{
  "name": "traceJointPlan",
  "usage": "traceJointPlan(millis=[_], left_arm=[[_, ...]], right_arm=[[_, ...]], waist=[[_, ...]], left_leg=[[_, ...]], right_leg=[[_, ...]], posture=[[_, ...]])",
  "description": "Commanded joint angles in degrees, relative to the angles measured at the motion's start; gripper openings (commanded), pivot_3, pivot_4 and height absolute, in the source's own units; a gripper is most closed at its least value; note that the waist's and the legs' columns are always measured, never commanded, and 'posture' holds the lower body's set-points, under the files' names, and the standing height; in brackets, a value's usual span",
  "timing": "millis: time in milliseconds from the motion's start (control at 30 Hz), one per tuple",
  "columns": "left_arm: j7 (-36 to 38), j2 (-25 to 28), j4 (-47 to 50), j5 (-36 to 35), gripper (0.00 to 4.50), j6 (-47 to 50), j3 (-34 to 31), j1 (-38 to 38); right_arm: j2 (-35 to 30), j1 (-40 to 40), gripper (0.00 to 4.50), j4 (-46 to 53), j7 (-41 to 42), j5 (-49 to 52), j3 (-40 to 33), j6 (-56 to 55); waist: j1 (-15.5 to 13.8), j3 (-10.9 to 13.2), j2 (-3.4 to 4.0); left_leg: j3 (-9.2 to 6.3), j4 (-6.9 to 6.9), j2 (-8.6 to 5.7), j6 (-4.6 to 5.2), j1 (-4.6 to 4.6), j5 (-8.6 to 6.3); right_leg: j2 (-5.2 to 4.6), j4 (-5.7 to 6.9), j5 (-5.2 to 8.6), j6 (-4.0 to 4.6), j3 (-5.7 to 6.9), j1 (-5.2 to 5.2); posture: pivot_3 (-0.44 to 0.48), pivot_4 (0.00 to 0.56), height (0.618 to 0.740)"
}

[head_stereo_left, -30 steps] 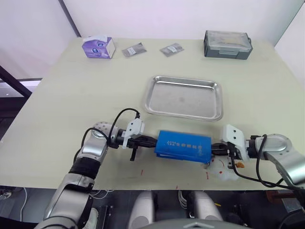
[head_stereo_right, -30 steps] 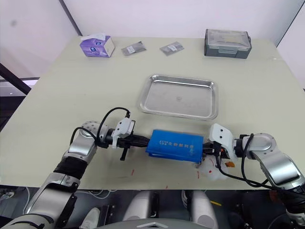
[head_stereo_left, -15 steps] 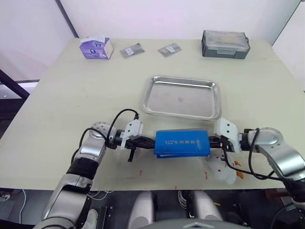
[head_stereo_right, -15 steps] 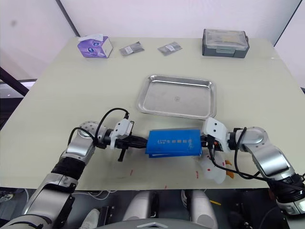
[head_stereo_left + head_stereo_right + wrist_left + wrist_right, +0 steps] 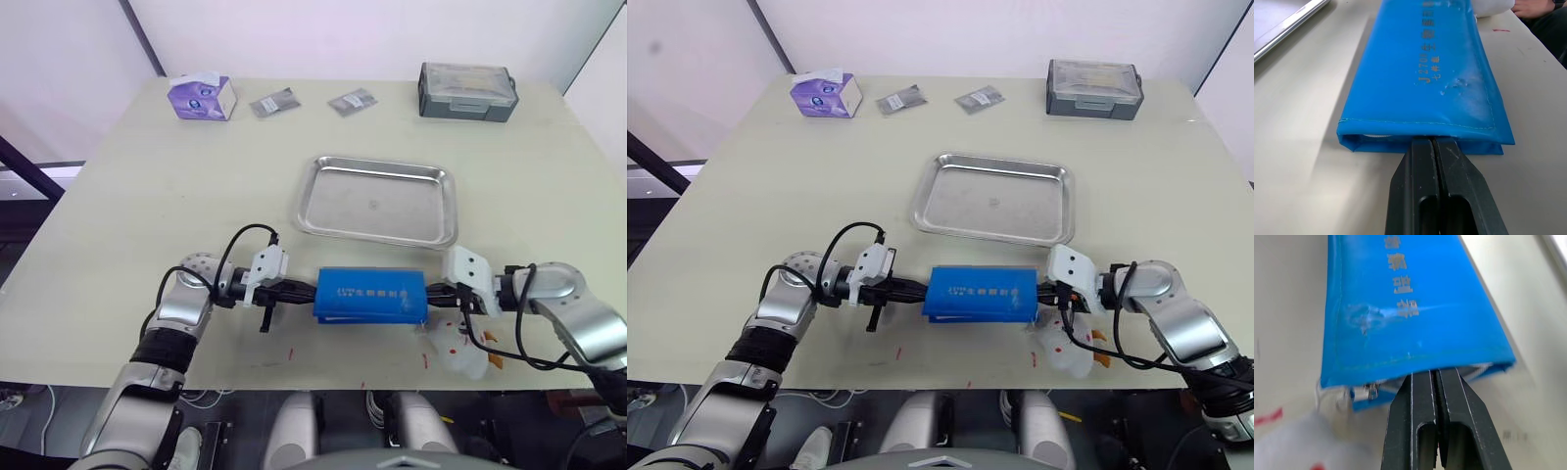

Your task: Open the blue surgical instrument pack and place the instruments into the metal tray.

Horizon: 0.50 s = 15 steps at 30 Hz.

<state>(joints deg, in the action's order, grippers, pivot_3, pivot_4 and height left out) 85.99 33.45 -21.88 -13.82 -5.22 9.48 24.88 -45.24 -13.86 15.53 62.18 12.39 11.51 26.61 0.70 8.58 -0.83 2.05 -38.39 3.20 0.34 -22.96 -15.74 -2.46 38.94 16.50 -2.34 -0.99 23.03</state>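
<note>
Closed blue pack (image 5: pixel 981 293) lies between both grippers, near the tray (image 5: pixel 993 199).

Both grippers (image 5: pixel 1435 143) (image 5: pixel 1436 374) closed, facing inward.

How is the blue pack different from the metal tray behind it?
The pack is bright blue, soft and folded shut, with white print on top; the tray is bare shiny steel with a raised rim and nothing in it. The pack is smaller and narrower than the tray. The left gripper and the right gripper meet the pack's two ends; nothing touches the tray. Both are rectangular and lie flat on the table.
</note>
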Motion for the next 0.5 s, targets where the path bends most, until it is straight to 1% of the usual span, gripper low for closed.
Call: traceJointPlan(millis=[33, 267, 400, 500], left_arm=[[0.3, 0.5, 1.8, -1.4, 0.00, 0.2, -1.0, -0.3], [0.3, 1.8, 1.9, -2.8, 0.00, 0.5, -2.4, -0.6], [0.5, 2.7, 4.1, -6.5, 0.00, 2.1, -5.5, -2.1], [0.8, 4.4, 7.4, -9.5, 0.00, 4.5, -8.0, -4.1]], right_arm=[[-1.7, 0.9, 0.06, 0.7, 0.2, 0.9, -3.4, -1.8], [-4.0, 5.6, 0.06, 2.3, 1.6, 5.2, -10.1, -3.2], [-3.2, 9.4, 0.06, 4.9, 0.5, 8.7, -15.9, -4.1], [-2.1, 13.9, 0.06, 8.9, -0.7, 12.6, -20.6, -3.4]], waist=[[0.0, 0.0, 0.00], [0.0, 0.0, 0.00], [0.0, 0.0, 0.00], [0.0, 0.0, -0.01]], left_leg=[[0.00, 0.00, 0.00, 0.00, 0.00, 0.00], [0.01, 0.00, 0.00, 0.00, -0.01, 0.00], [-0.02, 0.01, 0.00, 0.00, -0.01, 0.00], [-0.06, 0.01, 0.01, 0.00, 0.01, 0.00]], right_leg=[[0.00, 0.00, 0.00, 0.00, 0.00, 0.00], [0.00, -0.01, 0.00, 0.00, -0.01, 0.00], [0.00, 0.00, 0.00, 0.00, 0.00, 0.00], [0.00, 0.00, 0.00, 0.00, -0.01, -0.01]], posture=[[0.000, 0.150, 0.738], [0.000, 0.150, 0.738], [0.000, 0.150, 0.738], [0.000, 0.150, 0.738]])
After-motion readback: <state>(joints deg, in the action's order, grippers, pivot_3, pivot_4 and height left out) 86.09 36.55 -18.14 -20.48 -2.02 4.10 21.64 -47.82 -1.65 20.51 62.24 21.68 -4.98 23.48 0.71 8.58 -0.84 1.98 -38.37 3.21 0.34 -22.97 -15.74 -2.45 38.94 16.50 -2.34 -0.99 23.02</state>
